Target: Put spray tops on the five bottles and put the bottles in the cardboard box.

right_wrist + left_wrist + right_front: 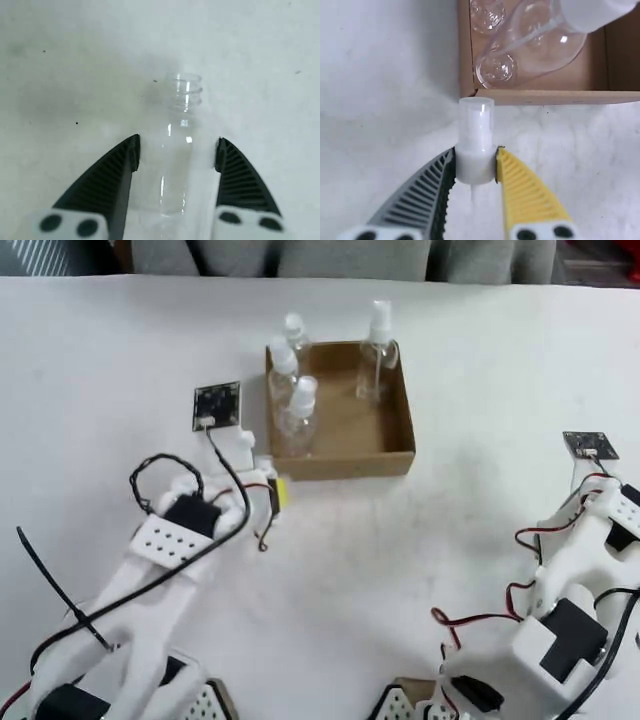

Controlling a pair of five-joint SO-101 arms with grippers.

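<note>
Left end effector is clenched on a white plastic spray top, grey and yellow fingers pinching its collar, nozzle end pointing away from the wrist. It sits just beside the front-left corner of the open brown cardboard box, top not over the box and not touching it. The uncapped clear plastic bottle is at the right end effector, long axis in line with that end effector, bare threaded neck pointing away from it; cannot tell whether it is clamped or just lying there on the white desk. Key relation: spray top and open neck are well apart, top on the left side by the box, bottle far out on the right side of the desk, so the two have to be brought together and the top's axis lined up with the neck before any screwing; judging from the layout, that looks like the step in hand. Left arm is the nearer one to the box. Box contents: four clear bottles already fitted with white spray tops, apparently standing, three bunched along the left wall, one near the back right. Judged progress: four of five done, last bottle still needs its top and boxing.
</note>
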